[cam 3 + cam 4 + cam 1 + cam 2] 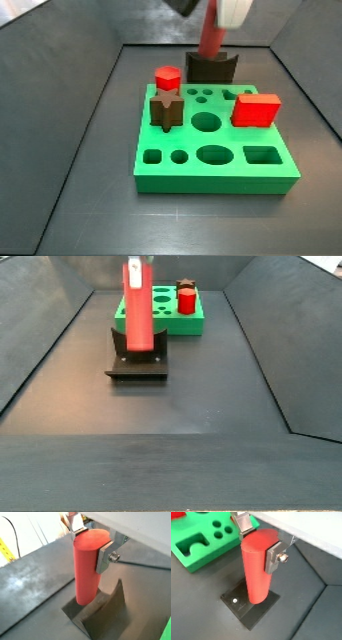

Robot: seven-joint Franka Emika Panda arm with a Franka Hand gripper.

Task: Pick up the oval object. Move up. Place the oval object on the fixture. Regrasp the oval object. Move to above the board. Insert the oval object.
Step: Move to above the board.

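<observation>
Gripper (pixel 256 548) is closed on the upper end of the oval peg (pixel 256 569), silver fingers (pixel 273 556) pressed against its sides in both wrist views; the peg (pixel 88 564) hangs upright, lower end down at the fixture (pixel 252 608). In a side view the peg (pixel 136 304) stands vertical over the fixture (pixel 138 356), its lower end in or right at the notch; cannot tell if it rests there. In a side view the peg (pixel 211 38) rises from the fixture (pixel 211 68), gripper (pixel 214 12) at the frame's top. Fixture sits on the dark floor just beside the board (pixel 214 155), at the board's far edge in that view. Board (pixel 171 318) is green with shaped holes. Standing on it: a red hex peg (pixel 167 78) and a dark brown peg (pixel 166 111) near one edge, a red cube (pixel 257 109) near the opposite edge. A corner of the board (pixel 201 539) shows in a wrist view.
</observation>
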